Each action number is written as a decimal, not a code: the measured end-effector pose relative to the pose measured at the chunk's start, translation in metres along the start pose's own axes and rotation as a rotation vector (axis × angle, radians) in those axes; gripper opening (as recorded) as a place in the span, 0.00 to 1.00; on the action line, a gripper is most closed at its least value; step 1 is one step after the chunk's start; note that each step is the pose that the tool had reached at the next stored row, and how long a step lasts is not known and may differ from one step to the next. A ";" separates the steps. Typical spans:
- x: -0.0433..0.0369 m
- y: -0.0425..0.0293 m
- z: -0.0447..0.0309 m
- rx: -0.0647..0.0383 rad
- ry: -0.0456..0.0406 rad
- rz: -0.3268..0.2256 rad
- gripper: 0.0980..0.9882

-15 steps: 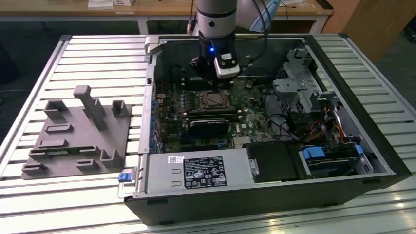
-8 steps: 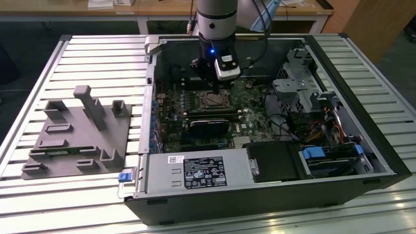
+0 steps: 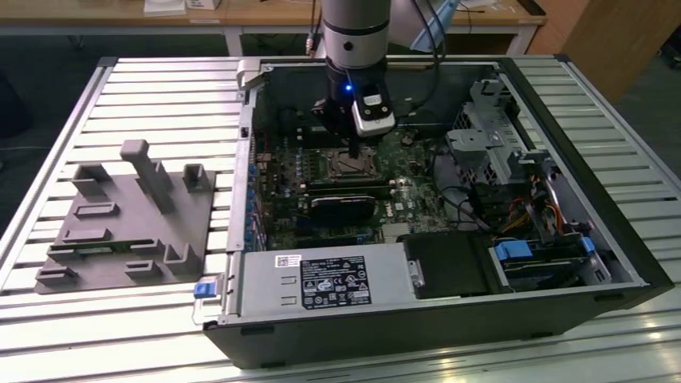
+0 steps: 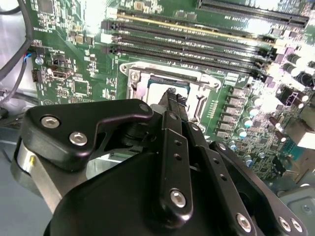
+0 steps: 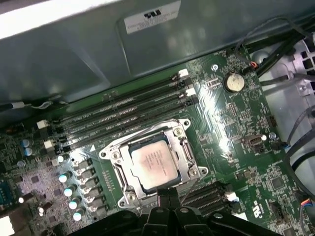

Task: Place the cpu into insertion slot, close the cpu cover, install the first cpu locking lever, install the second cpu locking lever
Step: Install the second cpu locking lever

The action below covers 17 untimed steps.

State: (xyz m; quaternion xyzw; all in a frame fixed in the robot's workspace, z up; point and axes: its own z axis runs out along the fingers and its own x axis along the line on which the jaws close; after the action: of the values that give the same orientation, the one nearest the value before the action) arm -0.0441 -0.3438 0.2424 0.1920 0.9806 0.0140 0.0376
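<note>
The cpu (image 5: 155,162) sits in the insertion slot (image 5: 114,156), framed by the cpu cover (image 5: 189,160) — apparently down. The hand (image 5: 167,189), fingers together, hovers at the socket's edge; a skewed push could scrape board or bend the cover.

Robotics lab or workshop test bench

An opened computer case (image 3: 426,199) is laid on a slotted aluminium counter (image 3: 159,88), beside a grey fixture block (image 3: 127,223); wooden desks (image 3: 266,12) are seen behind, and a bare green motherboard (image 5: 236,113) is exposed inside.
</note>
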 end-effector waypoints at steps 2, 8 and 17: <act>-0.0010 -0.0026 0.0000 0.000 0.0000 0.000 0.01; -0.0047 -0.0114 -0.0001 0.000 0.0000 0.000 0.01; -0.0075 -0.0208 0.0021 -0.001 0.0006 -0.014 0.01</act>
State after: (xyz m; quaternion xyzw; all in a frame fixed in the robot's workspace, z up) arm -0.0448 -0.3659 0.2399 0.1849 0.9819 0.0144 0.0376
